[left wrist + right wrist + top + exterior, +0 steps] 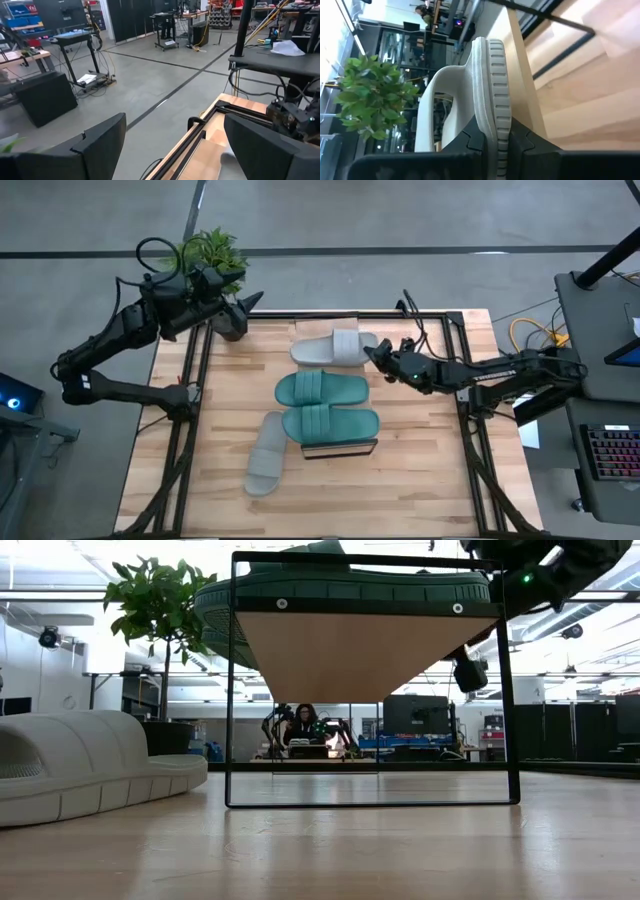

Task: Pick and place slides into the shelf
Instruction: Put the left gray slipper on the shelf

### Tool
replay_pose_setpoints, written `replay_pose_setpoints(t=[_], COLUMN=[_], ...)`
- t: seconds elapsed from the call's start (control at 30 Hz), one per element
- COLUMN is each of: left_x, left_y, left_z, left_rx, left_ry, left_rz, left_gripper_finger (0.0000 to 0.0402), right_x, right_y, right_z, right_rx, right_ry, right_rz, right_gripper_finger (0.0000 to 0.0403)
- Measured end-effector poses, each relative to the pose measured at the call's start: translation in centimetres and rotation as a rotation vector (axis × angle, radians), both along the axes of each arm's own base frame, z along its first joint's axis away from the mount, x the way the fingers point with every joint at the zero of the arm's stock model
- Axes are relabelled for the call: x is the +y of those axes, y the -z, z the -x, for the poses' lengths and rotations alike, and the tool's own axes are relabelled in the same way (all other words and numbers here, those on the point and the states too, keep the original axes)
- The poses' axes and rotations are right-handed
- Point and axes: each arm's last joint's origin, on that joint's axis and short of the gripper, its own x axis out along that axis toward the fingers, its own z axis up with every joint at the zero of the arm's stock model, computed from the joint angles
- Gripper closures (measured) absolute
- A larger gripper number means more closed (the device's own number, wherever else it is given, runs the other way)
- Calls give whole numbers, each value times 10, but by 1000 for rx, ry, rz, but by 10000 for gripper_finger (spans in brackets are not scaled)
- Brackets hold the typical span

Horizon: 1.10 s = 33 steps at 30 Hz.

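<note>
Nearest the low camera lies one grey slide (90, 765) on the worktop (420, 470), beside the shelf (340, 448). Two teal slides (322, 389) sit on the shelf's plank. Farther back, the right tool (372, 353) pinches the edge of the second grey slide (335, 347). The left tool (245, 305) waits, spread, at the far corner. Judged step: grasp made; next, let go of that slide.

Lying flat: two teal-green slides (322, 389) (330, 423), the nearer one on the shelf (340, 448); grey-beige slide (267, 454) lying beside; another grey-beige slide (334, 348) being pinched at its edge.
</note>
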Motion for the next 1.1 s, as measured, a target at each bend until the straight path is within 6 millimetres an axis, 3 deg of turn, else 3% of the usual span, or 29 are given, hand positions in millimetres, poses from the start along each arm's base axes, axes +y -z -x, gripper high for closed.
replay_pose_setpoints(t=[0.37, 0.93, 1.1], left_x=[-3, -3, -3], left_y=[-3, -3, -3], left_z=[7, 7, 7], left_rx=[-13, -13, -13], left_ry=[0, 0, 0], left_rz=[-13, -12, -12], left_gripper_finger=[80, 80, 80], right_x=[13, 17, 18], right_y=[13, 13, 14], right_z=[-12, -12, -13], right_rx=[-21, 6, 15], right_ry=[-71, -189, -232], right_rz=[-62, -89, -95], right_gripper_finger=[381, 382, 335])
